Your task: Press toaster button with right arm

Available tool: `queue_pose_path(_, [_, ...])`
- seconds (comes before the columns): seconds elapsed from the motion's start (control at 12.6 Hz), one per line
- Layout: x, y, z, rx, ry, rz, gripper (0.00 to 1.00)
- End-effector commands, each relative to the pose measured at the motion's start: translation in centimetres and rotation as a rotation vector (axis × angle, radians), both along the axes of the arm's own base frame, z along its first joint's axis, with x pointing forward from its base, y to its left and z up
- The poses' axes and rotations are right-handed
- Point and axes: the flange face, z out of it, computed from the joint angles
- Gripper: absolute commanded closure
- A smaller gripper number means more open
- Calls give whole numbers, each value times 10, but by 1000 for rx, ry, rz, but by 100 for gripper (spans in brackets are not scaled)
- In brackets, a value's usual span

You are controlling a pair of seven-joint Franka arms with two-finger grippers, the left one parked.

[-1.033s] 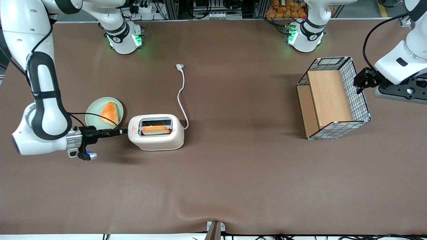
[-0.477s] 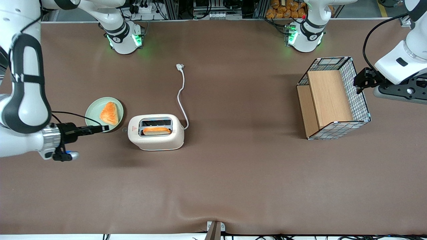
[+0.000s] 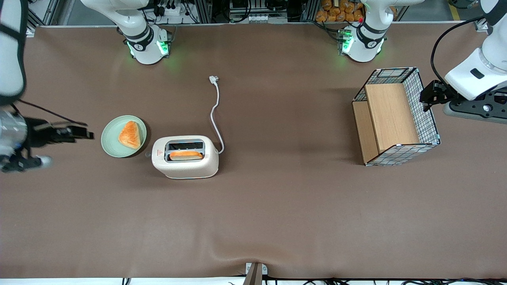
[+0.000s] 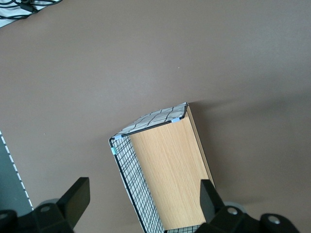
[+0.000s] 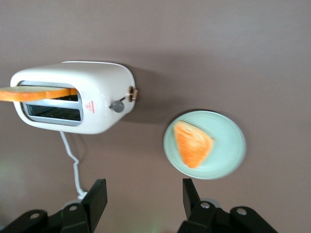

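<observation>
Front view: toaster (image 3: pixel 185 157) on the brown desk (image 3: pixel 253 221), one toast slice (image 3: pixel 185 155) sitting in the slot nearer the camera, white cord (image 3: pixel 214 114) trailing away from that camera. Toaster button (image 5: pixel 116 106) on the end wall facing the working arm's end of the desk, shown in the right wrist view as a small grey knob beside a copper-coloured lever (image 5: pixel 131 93) and close to the red mark (image 5: pixel 90 106).

Right arm's gripper (image 3: pixel 85 135) well apart from the toaster, out toward the working arm's end, with the green plate (image 3: pixel 109 138) and its orange bread wedge (image 3: pixel 130 134) lying between the two. Fingers (image 5: pixel 97 199) spread wide, holding nothing.

Likely troubles from here:
- Clipping the plate rim or the wedge on a low, straight run at the knob.
- Straddling the knob with spread fingers and pressing bare wall, or catching the lever instead; better pressed together first.
- Shoving the toaster along the desk rather than working the button, with nothing bracing the cord end.
</observation>
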Motion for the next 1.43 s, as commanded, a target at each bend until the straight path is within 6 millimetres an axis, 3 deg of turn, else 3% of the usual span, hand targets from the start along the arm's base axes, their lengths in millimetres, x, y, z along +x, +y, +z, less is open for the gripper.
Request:
queue_pose_path(0.0, [-37, 25, 57, -118, -66, -21, 25])
queue_pose_path(0.24, [-73, 18, 84, -110, -138, -40, 22])
queue_pose_path(0.56, [-103, 12, 88, -126, -196, -67, 22])
queue_pose_path(0.64, [-109, 10, 86, -127, -219, -70, 8])
queue_pose_path(0.72, [-113, 8, 84, -127, -228, -73, 0])
queue_pose_path(1.35, [-113, 9, 105, -163, -230, -85, 0])
